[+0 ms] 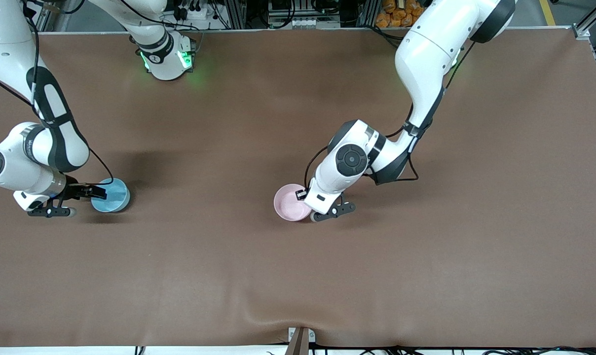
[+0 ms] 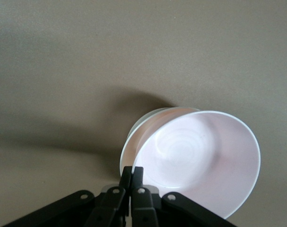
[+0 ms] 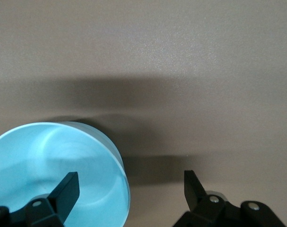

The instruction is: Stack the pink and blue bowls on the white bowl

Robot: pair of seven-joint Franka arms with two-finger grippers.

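Pink bowl (image 1: pixel 292 202), pale and glossy, small and round, sits mid-table, tilted and partly nested in a white glossy bowl (image 2: pixel 142 128) whose rim shows just beneath it in the left wrist view (the front view hides the white one almost wholly). Left gripper (image 2: pixel 132 177) is clenched on the pink bowl's rim, fingers pressed together with the wall between them. Light sky-blue glossy round bowl (image 1: pixel 110 195) stands well apart, toward the right arm's end of the brown table (image 1: pixel 298 276). Right gripper (image 1: pixel 88 195) is low at it, jaws spread wide: one finger (image 3: pixel 67 190) sits inside the blue bowl, the other outside its wall, nothing pinched yet.

Judgement: pink is being seated, blue not yet grasped. To do this well, level the pink bowl until its rim lies parallel to the white rim, then release; letting go while tilted risks it rocking out. Whether it already rests on the white bowl I cannot quite tell. The right gripper should close squarely on the blue wall before lifting.
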